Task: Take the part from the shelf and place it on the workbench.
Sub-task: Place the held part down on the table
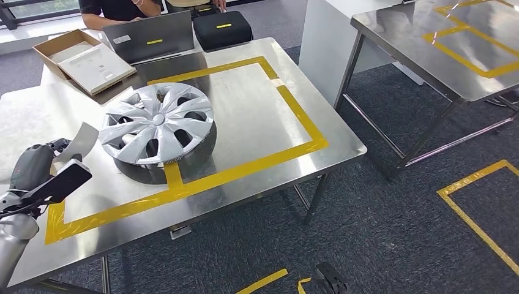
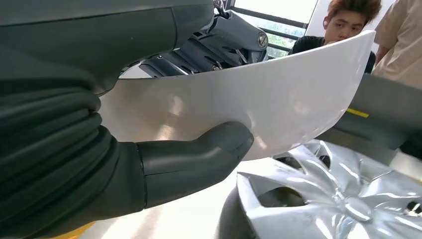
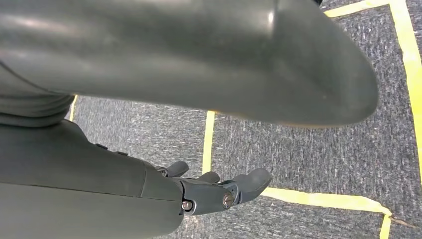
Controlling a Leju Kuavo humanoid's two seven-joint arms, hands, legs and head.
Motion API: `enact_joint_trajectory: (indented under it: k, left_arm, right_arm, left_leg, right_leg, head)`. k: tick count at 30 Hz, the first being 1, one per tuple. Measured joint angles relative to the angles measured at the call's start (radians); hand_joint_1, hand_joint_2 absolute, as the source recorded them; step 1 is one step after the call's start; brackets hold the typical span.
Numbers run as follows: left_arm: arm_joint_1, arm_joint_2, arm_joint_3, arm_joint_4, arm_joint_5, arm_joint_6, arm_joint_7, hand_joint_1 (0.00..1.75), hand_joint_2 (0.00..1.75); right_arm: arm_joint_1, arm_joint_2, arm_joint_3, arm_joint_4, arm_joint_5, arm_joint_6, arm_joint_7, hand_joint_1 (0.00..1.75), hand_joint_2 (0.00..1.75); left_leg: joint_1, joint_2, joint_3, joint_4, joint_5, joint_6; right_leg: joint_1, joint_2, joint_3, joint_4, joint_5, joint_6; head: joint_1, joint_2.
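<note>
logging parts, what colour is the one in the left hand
White, glossy part, clearest in the left wrist view.

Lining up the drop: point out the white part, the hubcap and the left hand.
white part (image 2: 259, 94): left wrist view, middle of its curved face.
hubcap (image 1: 158, 120): head view, centre hub.
left hand (image 1: 38, 164): head view, back of the hand.

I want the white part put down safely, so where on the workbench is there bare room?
Best is the bare steel right of the hubcap, inside the yellow tape outline. A narrower strip lies in front of the hubcap, near the left hand holding the white part. The far edge is crowded by the cardboard box and laptop.
</note>
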Motion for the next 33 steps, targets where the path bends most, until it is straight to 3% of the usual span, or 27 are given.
enact_joint_trajectory:
  k: [4, 18, 22, 33]
  left_arm:
    - [0.012, 0.012, -0.018, 0.011, -0.025, 0.012, 0.016, 0.0, 1.75]
    - [0.026, 0.032, -0.035, 0.023, -0.046, 0.024, 0.053, 0.0, 1.75]
    - [0.026, 0.033, -0.036, 0.024, -0.048, 0.024, 0.053, 0.0, 0.0]
    - [0.022, 0.034, -0.036, 0.022, -0.03, 0.044, 0.056, 0.0, 0.0]
  right_arm:
    - [0.0, 0.0, 0.0, 0.0, 0.006, 0.0, 0.0, 0.0, 0.0]
    - [0.0, 0.0, 0.0, 0.0, 0.012, 0.0, 0.0, 0.0, 0.0]
    - [0.0, 0.0, 0.0, 0.0, 0.013, 0.0, 0.0, 0.0, 0.0]
    - [0.0, 0.0, 0.0, 0.0, 0.009, 0.0, 0.0, 0.0, 0.0]
  left_leg:
    - [0.0, 0.0, 0.001, 0.0, 0.0, 0.0]
    - [0.0, 0.0, 0.001, 0.0, 0.0, 0.0]
    - [0.0, 0.0, 0.001, 0.0, 0.0, 0.0]
    - [0.0, 0.0, 0.001, 0.0, 0.001, -0.001]
  right_leg:
    - [0.0, 0.0, 0.0, 0.0, 0.0, 0.0]
    - [0.0, 0.0, 0.001, 0.0, 0.0, 0.0]
    - [0.0, 0.0, 0.001, 0.0, 0.0, 0.0]
    - [0.0, 0.0, 0.001, 0.0, 0.0, 0.0]
  head:
    - [0.0, 0.0]
    - [0.0, 0.0]
    - [0.0, 0.0]
    - [0.0, 0.0]
